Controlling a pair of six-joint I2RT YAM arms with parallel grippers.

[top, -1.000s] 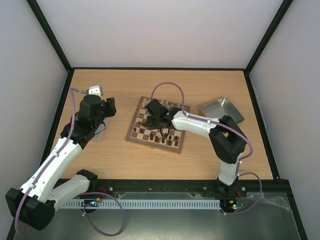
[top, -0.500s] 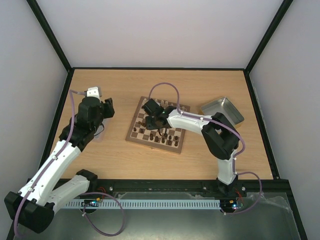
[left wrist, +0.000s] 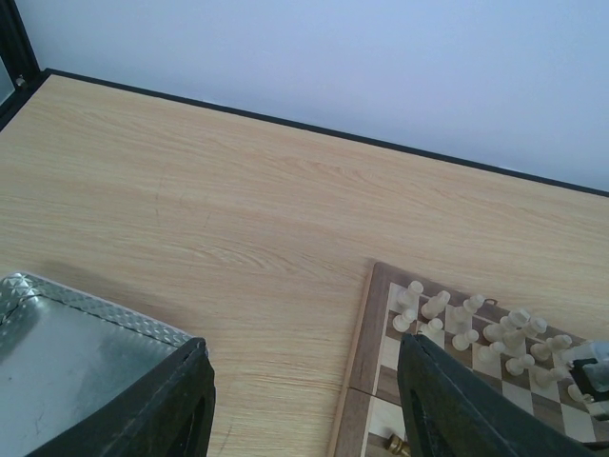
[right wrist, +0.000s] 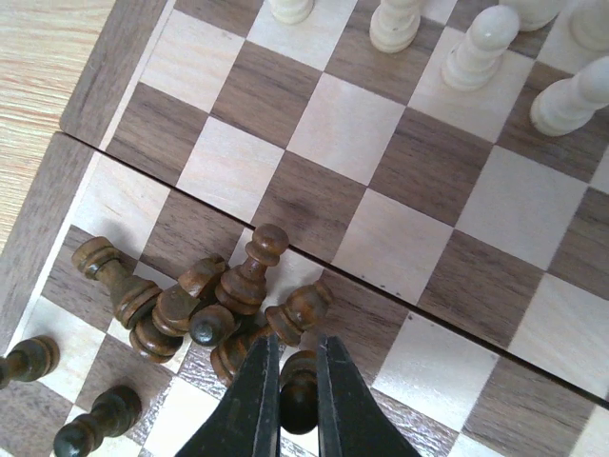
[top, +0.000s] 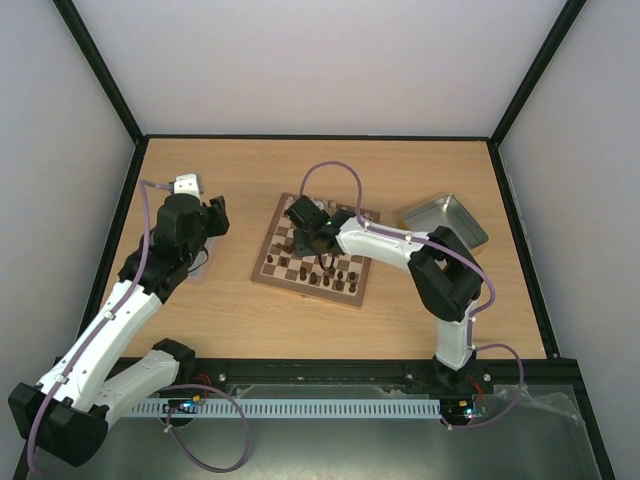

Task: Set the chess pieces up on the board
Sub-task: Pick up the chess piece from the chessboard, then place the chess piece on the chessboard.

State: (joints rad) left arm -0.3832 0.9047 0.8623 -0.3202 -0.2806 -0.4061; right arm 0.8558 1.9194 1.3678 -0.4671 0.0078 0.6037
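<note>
Right gripper [right wrist: 297, 354]: jaws pressed together on a dark piece [right wrist: 298, 400], pinching it between the pads. I cannot see its base, so I cannot confirm that it sits square in the grip. The piece is on the board [right wrist: 419, 238], just on my side of the centre seam and towards the left rim.

At ten o'clock from the grip is a heap of dark pieces [right wrist: 205, 309], toppled and touching one another. The closest of them is just beside the fingers.

My judgement is that the step in hand is lifting this one piece clear. I would raise it straight up and slowly, watching that the neighbour at eleven o'clock is not dragged along. I would then carry it high over the heap, set it down centred on its square, and release only once the base is flat.

Left gripper [left wrist: 304, 381]: jaws spread with nothing between them. It hovers over the table at nine o'clock of the board, with a metal tray [left wrist: 67, 343] at its seven o'clock.

Farther out, at twelve o'clock, the cream pieces [right wrist: 481, 48] stand upright in their ranks. A second tray [top: 445, 220] lies at two o'clock of the board.
</note>
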